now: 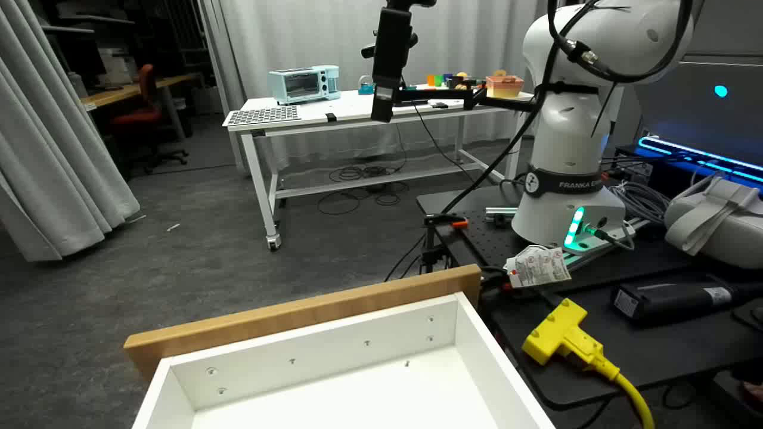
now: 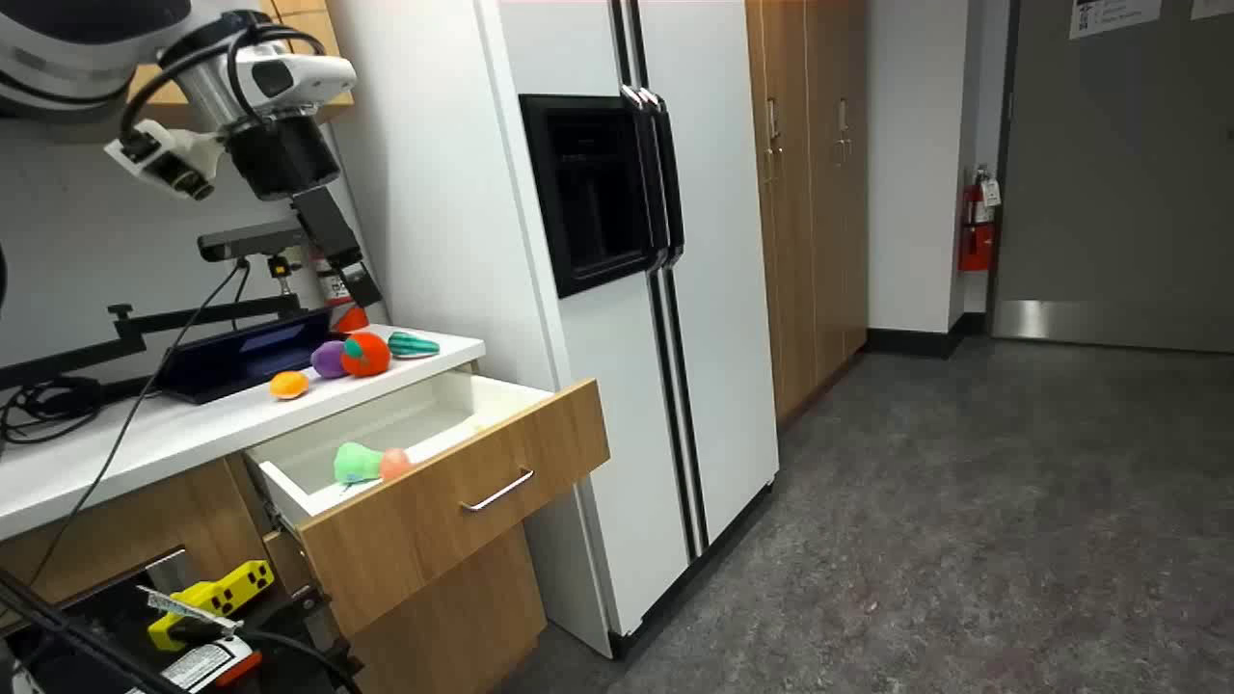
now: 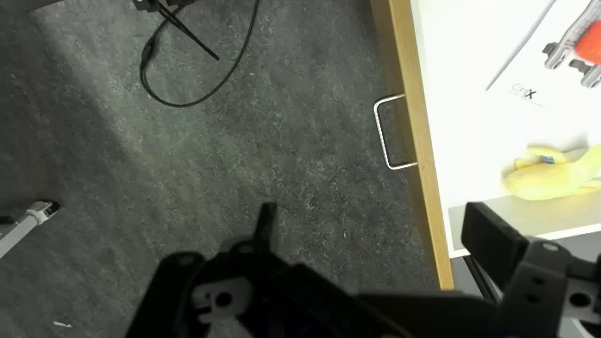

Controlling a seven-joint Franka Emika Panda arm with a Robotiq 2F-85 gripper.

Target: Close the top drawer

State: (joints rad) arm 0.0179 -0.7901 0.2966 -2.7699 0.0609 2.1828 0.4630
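The top drawer (image 1: 310,313) is pulled out and shows from inside: white walls with small holes and a light wooden front board. In an exterior view the drawer front (image 2: 434,530) juts from under the counter, with a metal handle (image 2: 497,491). A green and orange toy lies in it. The wrist view shows the front board's edge (image 3: 422,155) from above and a yellow item (image 3: 544,180) inside. My gripper (image 3: 375,218) is open and empty, one finger over floor, one over the drawer's corner. In exterior views it hangs high (image 1: 382,108), (image 2: 362,282), touching nothing visible.
Toys, including a tomato (image 2: 366,355), lie on the white counter (image 2: 116,453). A refrigerator (image 2: 530,347) stands beside the drawer. A yellow outlet block (image 1: 557,336) sits on the black robot table near the drawer's side. A white table (image 1: 351,107) stands beyond.
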